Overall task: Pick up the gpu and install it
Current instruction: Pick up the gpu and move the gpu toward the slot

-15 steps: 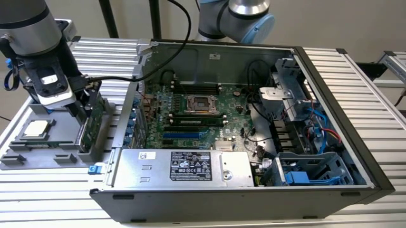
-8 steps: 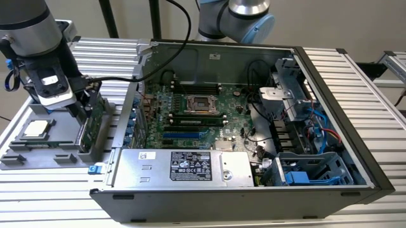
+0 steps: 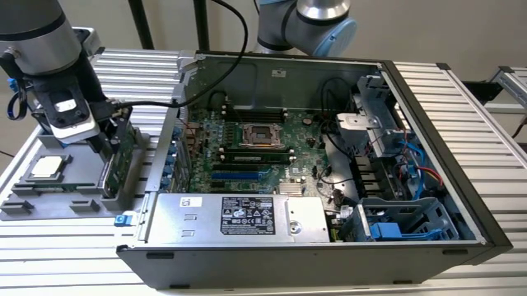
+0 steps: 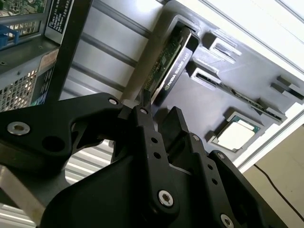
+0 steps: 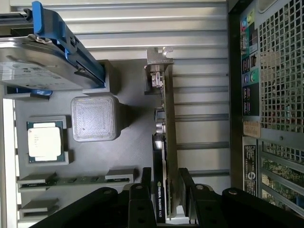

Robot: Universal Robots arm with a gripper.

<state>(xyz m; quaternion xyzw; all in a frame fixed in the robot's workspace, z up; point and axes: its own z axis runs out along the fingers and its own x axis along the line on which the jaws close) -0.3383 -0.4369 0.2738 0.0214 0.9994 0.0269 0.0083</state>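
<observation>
The hand [image 5: 165, 176] is partly open. Its black fingers [image 5: 146, 183] straddle the gpu [image 5: 167, 118] with a thin gap on either side and grip nothing. The gpu, a green board with a black cooler and a silver end bracket, stands on edge in a grey tray [image 5: 133, 142]. A processor [image 5: 44, 142] and a blue-railed hard drive [image 5: 42, 66] share the tray. The tray rests on a ribbed metal surface [image 3: 461, 105], beside the open computer case [image 3: 272, 265], at the exterior view's left.

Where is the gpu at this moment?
The gpu stands on edge in the grey parts tray at the exterior view's left, just outside the open computer case, with the gripper right at its upper edge.
</observation>
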